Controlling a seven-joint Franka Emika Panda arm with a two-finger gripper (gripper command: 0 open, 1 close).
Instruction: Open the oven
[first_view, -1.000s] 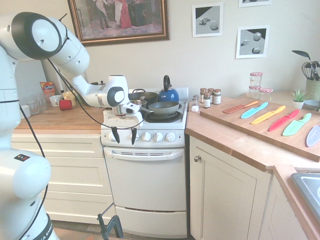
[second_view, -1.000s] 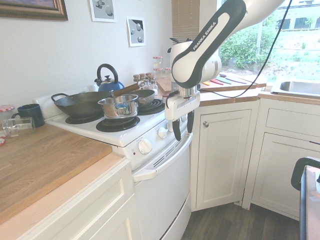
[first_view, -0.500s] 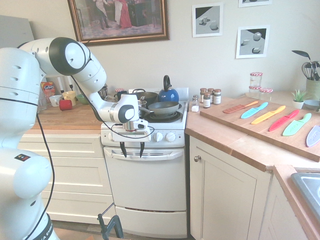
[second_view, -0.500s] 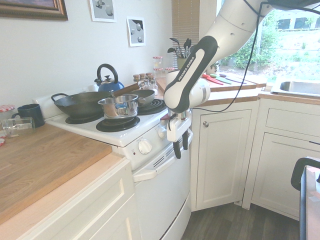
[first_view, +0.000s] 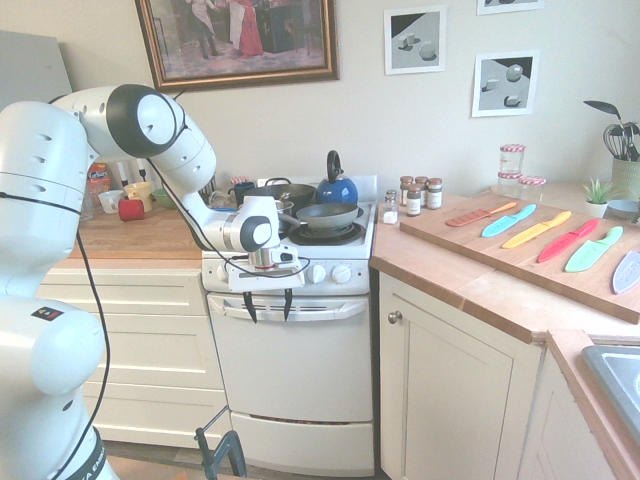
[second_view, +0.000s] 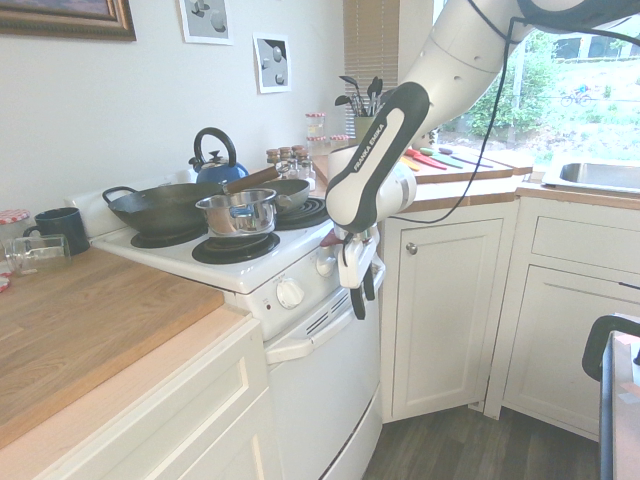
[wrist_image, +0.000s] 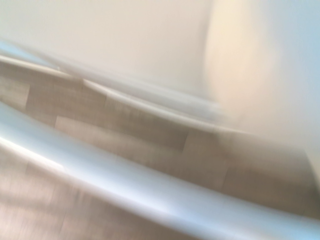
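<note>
The oven is a white range with its wide door shut and a white bar handle across the top of the door. My gripper hangs fingers-down in front of the handle's left part, open, its two dark fingers straddling the bar height. In the second exterior view the gripper sits just in front of the handle below the knobs. The wrist view is a blur of pale bar and wood floor.
Pots, a pan and a blue kettle crowd the burners. Cream cabinets flank the oven on both sides. A board with coloured knives lies on the right counter. A dark clamp is fixed at the edge of my table, in front of the oven.
The gripper has come down from knob level to the door handle and shifted slightly right, staying open. The oven door has not moved.
</note>
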